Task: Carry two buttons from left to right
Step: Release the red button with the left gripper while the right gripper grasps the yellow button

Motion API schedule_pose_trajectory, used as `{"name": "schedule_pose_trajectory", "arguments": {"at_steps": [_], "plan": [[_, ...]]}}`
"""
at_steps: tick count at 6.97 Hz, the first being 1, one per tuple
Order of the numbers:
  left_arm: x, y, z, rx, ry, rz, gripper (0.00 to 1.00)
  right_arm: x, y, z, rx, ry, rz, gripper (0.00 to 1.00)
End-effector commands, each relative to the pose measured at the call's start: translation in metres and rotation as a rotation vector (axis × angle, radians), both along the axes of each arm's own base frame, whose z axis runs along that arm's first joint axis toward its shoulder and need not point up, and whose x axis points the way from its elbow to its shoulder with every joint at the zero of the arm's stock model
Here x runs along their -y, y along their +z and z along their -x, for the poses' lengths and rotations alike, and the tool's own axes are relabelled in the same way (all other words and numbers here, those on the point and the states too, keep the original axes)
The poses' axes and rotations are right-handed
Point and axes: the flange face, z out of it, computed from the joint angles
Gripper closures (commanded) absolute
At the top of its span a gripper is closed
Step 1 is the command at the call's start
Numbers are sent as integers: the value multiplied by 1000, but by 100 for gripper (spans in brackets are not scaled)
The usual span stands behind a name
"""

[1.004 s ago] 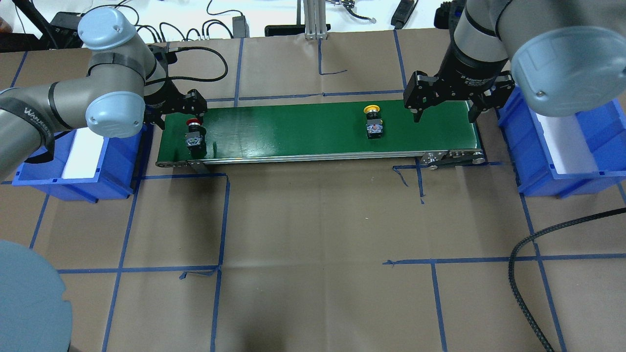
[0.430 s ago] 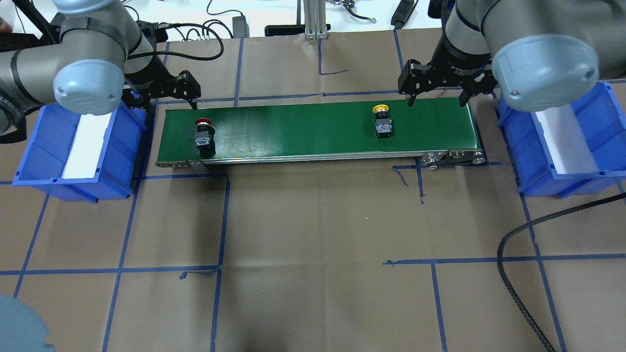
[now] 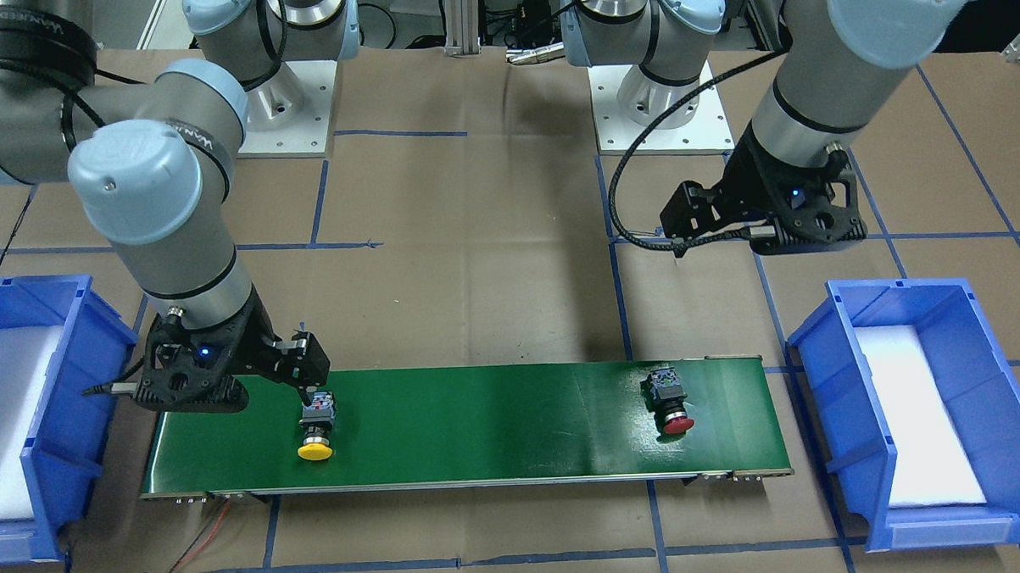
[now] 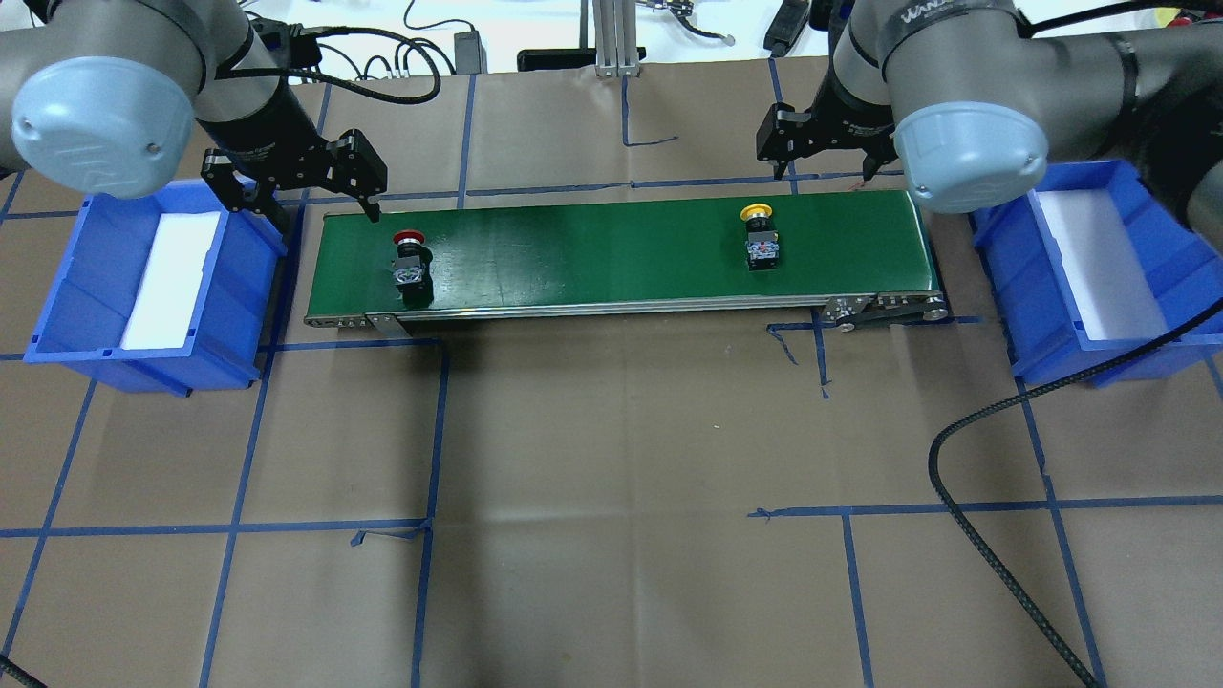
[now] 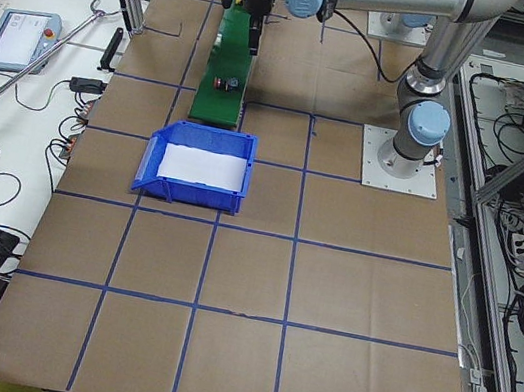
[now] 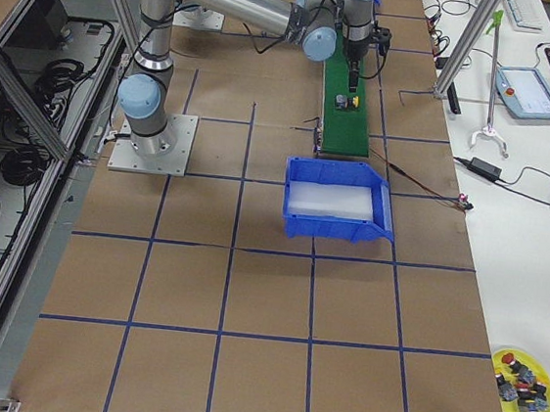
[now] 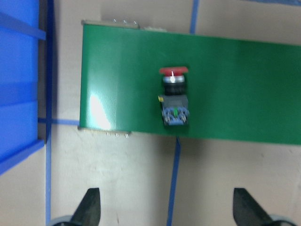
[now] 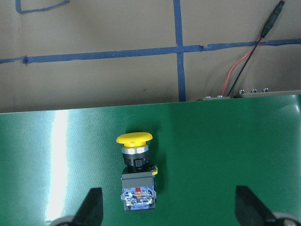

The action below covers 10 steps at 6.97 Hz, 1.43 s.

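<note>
Overhead: red button point(image 4: 409, 260) sits at the belt point(image 4: 592, 250)'s left end, yellow button point(image 4: 761, 239) near its right end, probably to ride across. Left gripper point(image 4: 325, 218) and right gripper point(image 4: 824, 175) are raised, spread, empty.
Right wrist: yellow lies below, between my fingers.
Front: right bin point(image 3: 65, 421) is beside the belt end. I see nothing in the way.

A green conveyor belt point(image 4: 592, 253) lies on the brown-papered worktop point(image 4: 621, 459) between a left blue bin point(image 4: 78, 277) and a right blue bin point(image 4: 1183, 247), both foam-lined.
</note>
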Motion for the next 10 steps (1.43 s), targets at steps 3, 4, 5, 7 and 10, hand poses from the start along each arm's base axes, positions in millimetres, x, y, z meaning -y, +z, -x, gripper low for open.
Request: {"name": "schedule_pose_trajectory", "arguments": {"at_steps": [3, 4, 5, 7, 10], "plan": [[-39, 30, 2, 5, -65, 20, 0, 21, -80, 0, -12, 4, -83, 0], [-37, 33, 2, 8, -65, 26, 0, 24, -95, 0, -15, 5, -106, 0], [-38, 33, 2, 8, -65, 28, 0, 25, -92, 3, -13, 2, -107, 38], [-39, 32, 1, 13, -65, 33, 0, 24, -87, 12, -10, -9, -135, 93], [-40, 31, 1, 12, -66, 30, 0, 38, -27, 28, -3, -33, -49, 92]]}}
